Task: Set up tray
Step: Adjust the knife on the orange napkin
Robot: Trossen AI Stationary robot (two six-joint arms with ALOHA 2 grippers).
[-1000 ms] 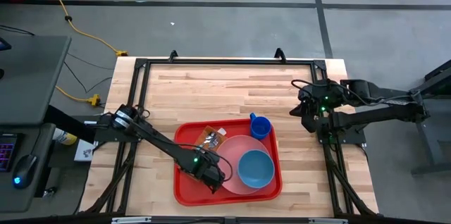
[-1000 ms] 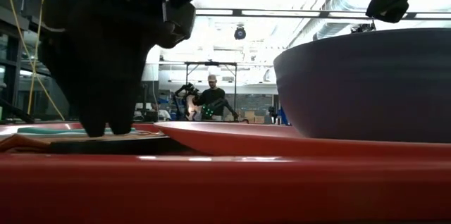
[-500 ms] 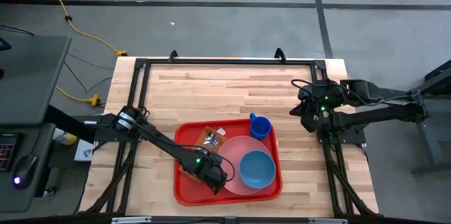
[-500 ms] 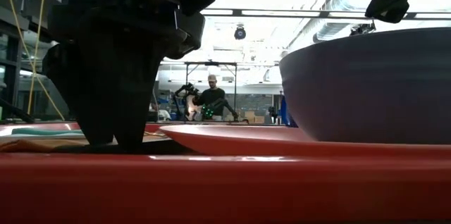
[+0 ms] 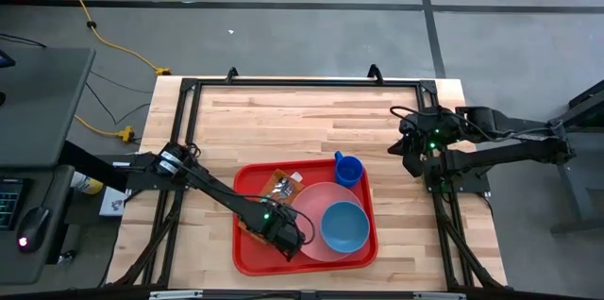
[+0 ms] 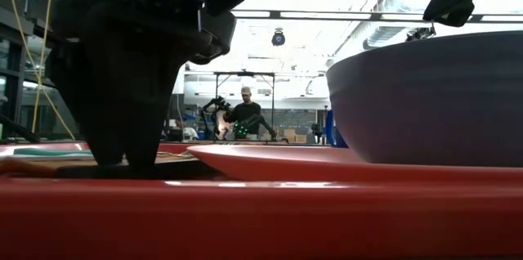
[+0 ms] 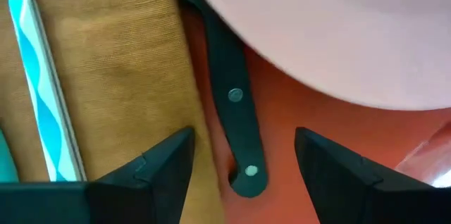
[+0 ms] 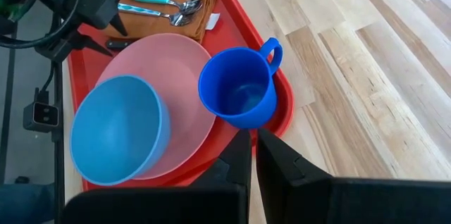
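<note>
Now the left tool (image 7: 243,157), dropped slightly, hovers wide apart astride the black knife handle (image 7: 236,122) on the tray (image 5: 253,258), suggesting a grasp is imminent.

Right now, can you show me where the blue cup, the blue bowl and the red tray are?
blue cup (image 8: 236,94), right wrist view, inside of the cup.
blue bowl (image 8: 116,129), right wrist view, inside of the bowl.
red tray (image 5: 255,260), high view, bare floor near its corner.

Red tray (image 5: 250,253), pink plate (image 5: 307,208), blue bowl (image 5: 342,225) and mug (image 5: 347,169), brown napkin (image 7: 120,62), black-handled knife (image 7: 236,111).
</note>
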